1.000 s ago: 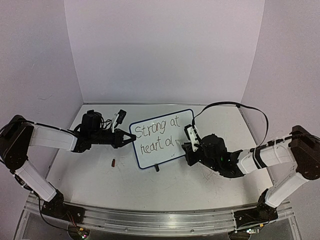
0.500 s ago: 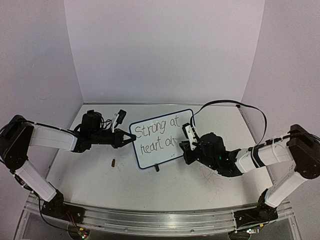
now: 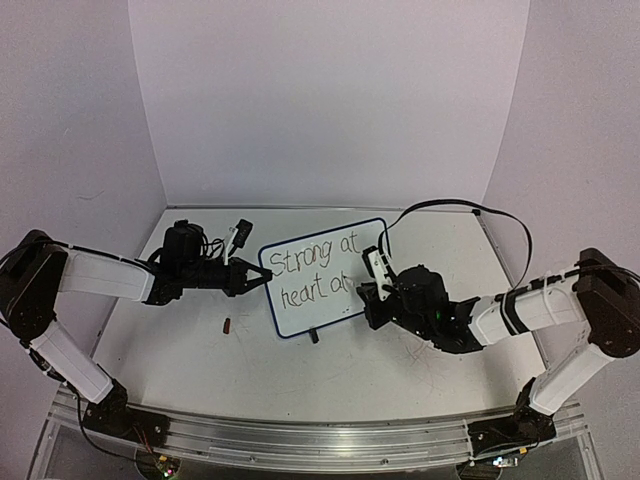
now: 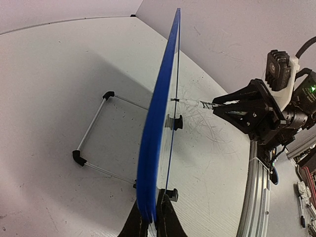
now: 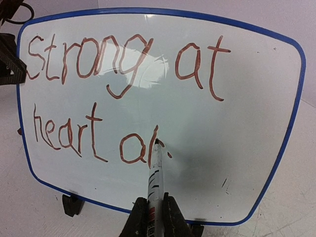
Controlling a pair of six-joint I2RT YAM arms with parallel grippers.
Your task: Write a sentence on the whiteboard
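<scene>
The whiteboard [image 3: 325, 305] stands upright at the middle of the table [image 3: 400, 375], its left edge pinched in my left gripper [image 4: 150, 219]. The sentence [image 5: 123, 89] reads "Strong at heart" plus the start of another word; the rest is unwritten. My right gripper [image 5: 150, 217] clamps the marker [image 5: 154, 173], tip touching the board.

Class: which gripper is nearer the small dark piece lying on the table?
Left. The left gripper, shut on the whiteboard's edge, sits just behind the piece; the right gripper, holding the marker at the sentence, is across the board.
</scene>
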